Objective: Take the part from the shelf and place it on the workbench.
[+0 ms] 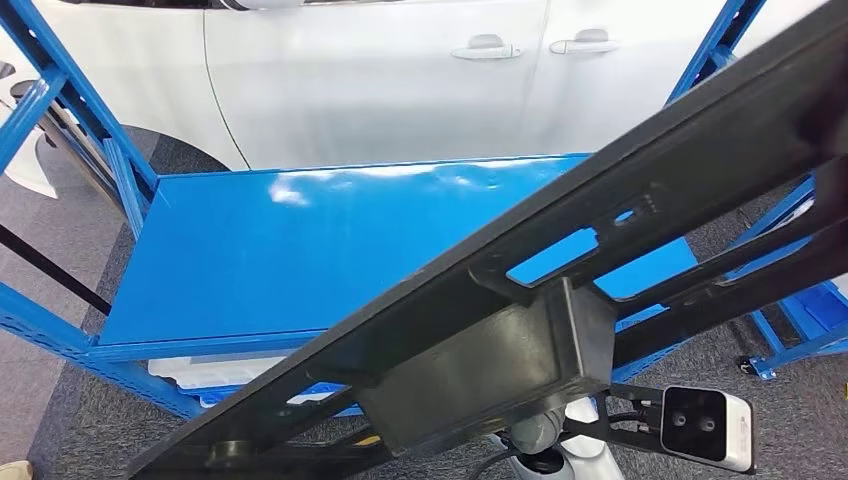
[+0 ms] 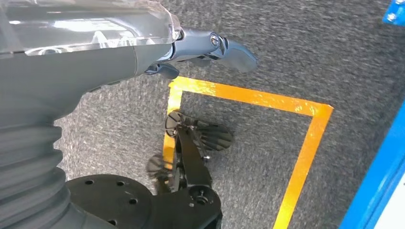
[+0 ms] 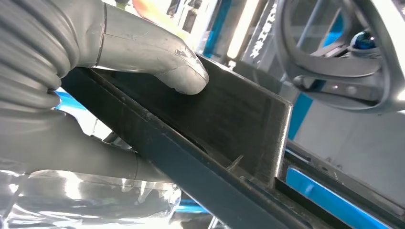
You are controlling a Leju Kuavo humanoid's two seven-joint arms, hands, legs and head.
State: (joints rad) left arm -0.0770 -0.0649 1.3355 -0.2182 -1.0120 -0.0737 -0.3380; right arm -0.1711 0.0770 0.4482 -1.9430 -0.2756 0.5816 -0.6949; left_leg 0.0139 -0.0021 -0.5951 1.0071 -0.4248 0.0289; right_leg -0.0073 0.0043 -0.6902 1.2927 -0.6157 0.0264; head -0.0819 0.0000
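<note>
Right hand (image 3: 119, 57): clamped on the long black plastic frame part (image 1: 560, 270); thick grey thumb (image 3: 179, 71) pressed flat on the part's dark wall, ribbed grey wrist cover just behind, remaining fingers hidden under the part.
Long black plastic frame part: held in the air, tilted, running diagonally from low on the left to high on the right across the head view; boxy black block (image 1: 480, 370) on its underside, open slots along the bar with blue showing through; in front of and above the blue metal shelf board (image 1: 300, 250), not resting on it.
White camera module (image 1: 705, 425): just below the part on the right side, on a dark bracket beside a pale rounded arm section.
Left hand (image 2: 210, 47): hanging above the grey carpeted floor (image 2: 296, 52), holding nothing; one grey finger extended, others hidden behind the wrist cover, so spread or curled cannot be told.
Floor marking: yellow tape line (image 2: 305, 148) forming a corner on the carpet, beneath the left hand.
Blue metal shelf board: glossy, bare, flat within blue steel uprights (image 1: 60, 110); pale items on a lower level, partly hidden, kind not discernible.
White car body (image 1: 380, 80): directly behind the shelf, two door handles (image 1: 485, 47) visible high up.
</note>
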